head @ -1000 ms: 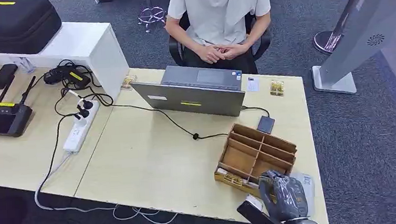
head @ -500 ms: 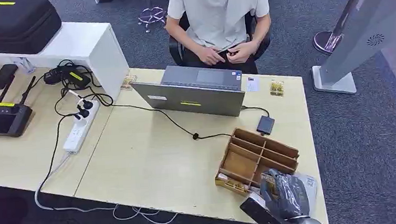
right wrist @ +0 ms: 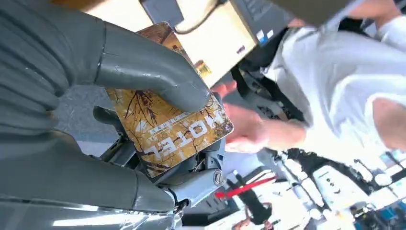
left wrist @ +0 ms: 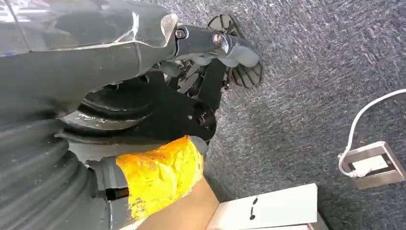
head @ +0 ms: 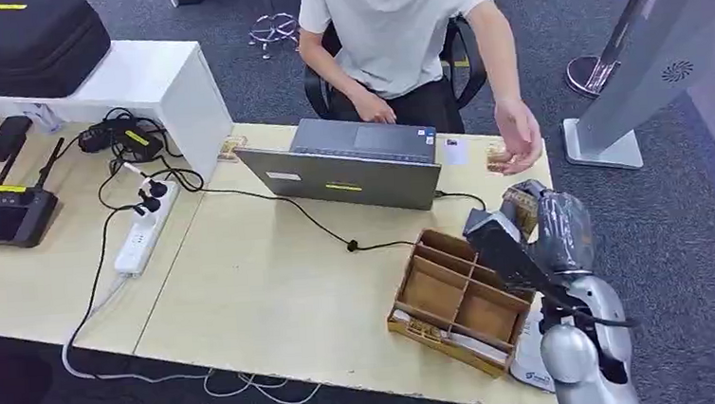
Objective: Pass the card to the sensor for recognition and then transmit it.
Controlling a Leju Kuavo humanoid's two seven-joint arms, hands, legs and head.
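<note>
- Head view: I see my right hand (head: 547,219) raised over the far right part of the pale wooden table (head: 265,294), just past the brown wooden divider tray (head: 462,294). It holds the gold-and-brown patterned card (head: 521,208), of which a small edge peeks out at the fingers.
- Head view: the seated person in a white T-shirt (head: 399,28) reaches an open hand (head: 518,138) toward mine; the two are near but apart. The grey open laptop (head: 356,169) sits between the person and the tray. I cannot pick out the small dark sensor, which my arm may be covering.
- Left wrist view: my left hand (left wrist: 158,175) hangs over grey carpet, a finger wrapped in yellow tape; I cannot tell whether it is open or closed.
- Right wrist view: the thick grey thumb (right wrist: 158,72) presses the card (right wrist: 177,124) flat against the darker fingers, a firm grip. The card's printed letters show, and the person's hand (right wrist: 244,127) is just beyond its edge.
</note>
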